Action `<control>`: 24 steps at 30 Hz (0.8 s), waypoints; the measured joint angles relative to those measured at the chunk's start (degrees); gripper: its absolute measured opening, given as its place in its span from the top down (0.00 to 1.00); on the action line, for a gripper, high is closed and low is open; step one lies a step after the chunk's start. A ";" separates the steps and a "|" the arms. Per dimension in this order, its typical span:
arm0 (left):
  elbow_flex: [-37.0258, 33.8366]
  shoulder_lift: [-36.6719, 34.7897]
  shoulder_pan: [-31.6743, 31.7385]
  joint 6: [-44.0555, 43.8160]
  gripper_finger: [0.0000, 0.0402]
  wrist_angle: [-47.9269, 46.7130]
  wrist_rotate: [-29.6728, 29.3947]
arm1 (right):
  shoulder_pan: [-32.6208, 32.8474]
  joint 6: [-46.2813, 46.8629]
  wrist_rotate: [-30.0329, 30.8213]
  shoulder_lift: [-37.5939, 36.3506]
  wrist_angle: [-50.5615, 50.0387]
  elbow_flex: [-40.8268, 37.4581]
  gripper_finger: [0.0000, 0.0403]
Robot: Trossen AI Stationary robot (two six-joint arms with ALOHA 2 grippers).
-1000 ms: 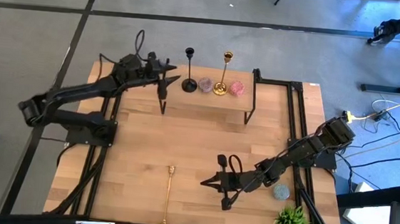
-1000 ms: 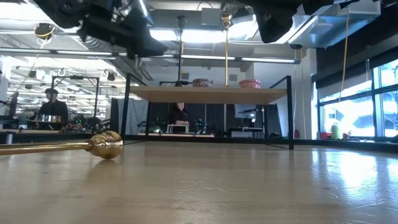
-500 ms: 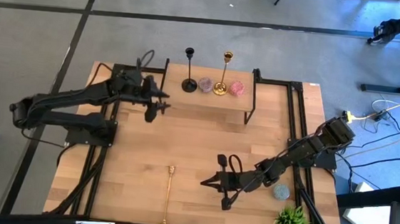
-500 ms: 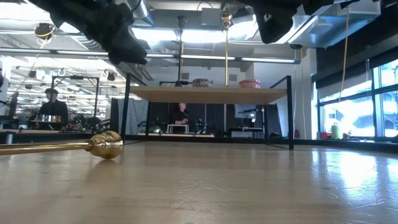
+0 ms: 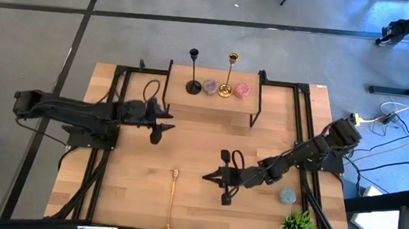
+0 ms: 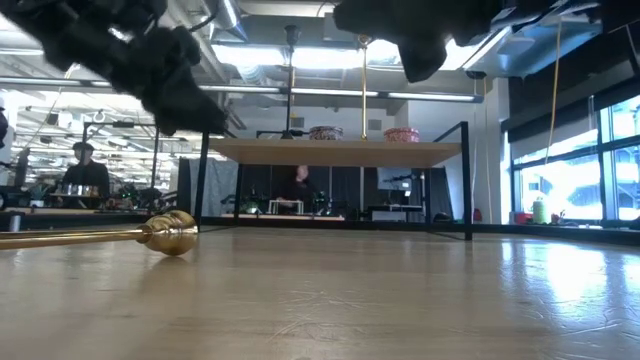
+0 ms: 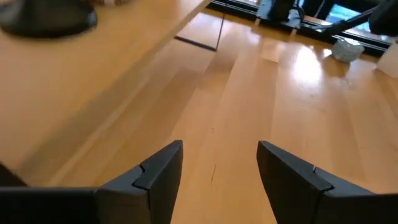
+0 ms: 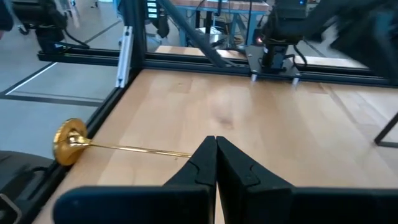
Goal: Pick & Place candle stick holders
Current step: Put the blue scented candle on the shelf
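Note:
A black candle stick holder (image 5: 193, 73) and a gold one (image 5: 228, 76) stand upright on their round bases on a raised wooden shelf (image 5: 212, 106) at the table's far side. A second gold holder (image 5: 171, 200) lies flat on the table near the front edge; it also shows in the right wrist view (image 8: 124, 149) and the low view (image 6: 150, 234). My left gripper (image 5: 161, 128) is open and empty above the table, on the near side of the shelf. My right gripper (image 5: 210, 178) is shut and empty, to the right of the lying holder's top end.
A small purple bowl and a small pink one (image 5: 210, 86) (image 5: 241, 90) sit on the shelf between and beside the standing holders. A green plant (image 5: 298, 226) and a small grey pot (image 5: 286, 196) stand at the near right corner. Black frame rails run along both table sides.
My left gripper has drawn back from the shelf and the black holder toward the table's near edge and now hovers over the open table. My right gripper has shifted a little toward the table's left. The holders have not moved.

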 joint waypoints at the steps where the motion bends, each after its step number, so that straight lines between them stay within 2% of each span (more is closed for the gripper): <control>1: -1.74 0.02 -1.20 -0.99 0.50 2.46 -1.79 | -0.45 -0.10 -0.09 0.00 0.01 0.00 0.99; 5: -5.78 -0.41 -3.90 -3.16 0.50 8.25 -5.33 | -2.79 -0.26 -2.76 0.00 0.01 0.00 0.99; 9: -6.35 -0.75 -5.98 -3.91 0.50 11.03 -8.03 | -4.80 -0.44 -2.88 0.00 0.00 0.00 0.99; 18: -6.36 -0.73 -11.05 -7.63 0.50 15.03 -5.88 | -5.89 0.94 -3.07 -0.02 -3.26 0.00 0.99; 24: -6.37 -0.71 -14.37 -6.44 0.50 15.06 -9.78 | -5.94 2.70 -4.56 -0.02 -5.92 0.00 0.99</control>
